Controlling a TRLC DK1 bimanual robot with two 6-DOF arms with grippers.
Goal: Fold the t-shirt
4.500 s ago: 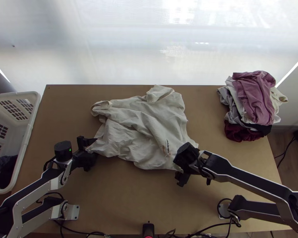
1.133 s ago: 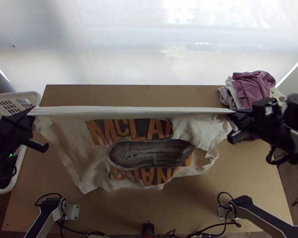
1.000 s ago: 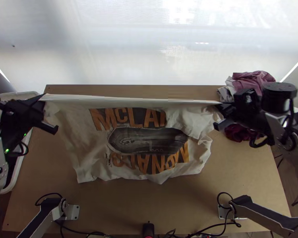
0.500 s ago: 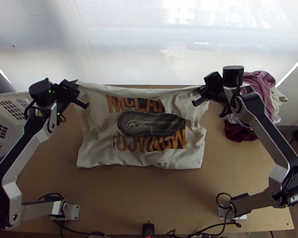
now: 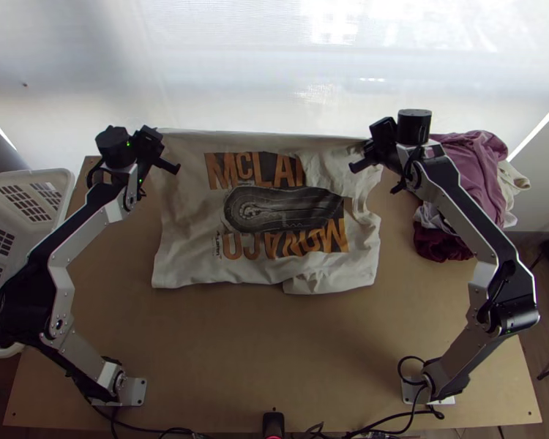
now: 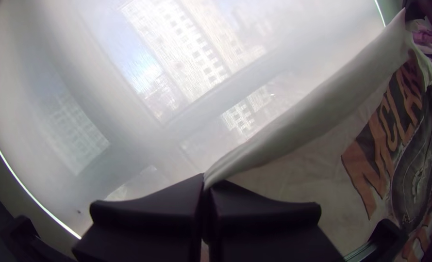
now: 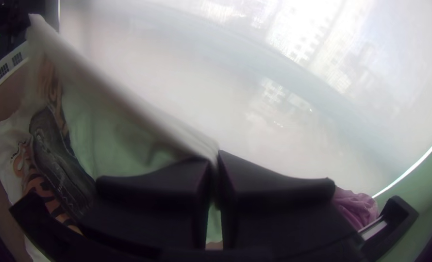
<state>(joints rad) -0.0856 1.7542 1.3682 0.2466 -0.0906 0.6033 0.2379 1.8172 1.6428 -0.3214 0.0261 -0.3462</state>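
Draping, creased off-white t-shirt [image 5: 267,214]

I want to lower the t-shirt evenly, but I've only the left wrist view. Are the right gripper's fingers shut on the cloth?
Observer: Yes, the right wrist view shows the right gripper shut on the t-shirt.
Operator: Thanks. What is beside my left arm, away from the shirt?
Observer: A white basket; in the top view the left arm overlaps its near end.
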